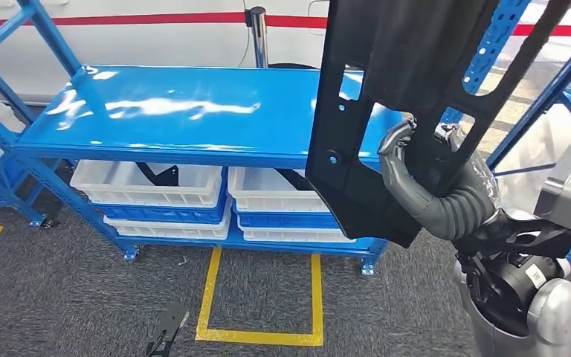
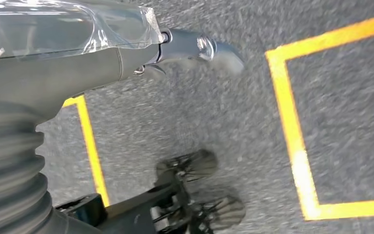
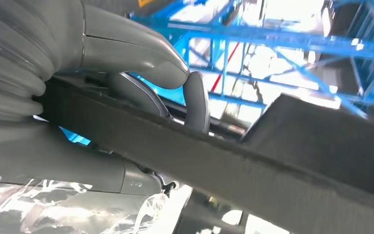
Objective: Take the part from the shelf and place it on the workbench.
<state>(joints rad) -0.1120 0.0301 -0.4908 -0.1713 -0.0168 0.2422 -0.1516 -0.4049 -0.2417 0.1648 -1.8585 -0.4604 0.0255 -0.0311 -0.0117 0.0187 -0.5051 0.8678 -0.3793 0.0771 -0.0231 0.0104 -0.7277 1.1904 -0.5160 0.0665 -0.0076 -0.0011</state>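
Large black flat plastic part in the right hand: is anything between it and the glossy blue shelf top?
Nothing visible. The black part, gripped by the right hand, hangs over the bare blue top.

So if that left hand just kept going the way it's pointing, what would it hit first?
Most likely the grey carpeted floor. In the left wrist view the left hand points down at it with nothing in between, beside the yellow floor line. Depth is hard to judge.
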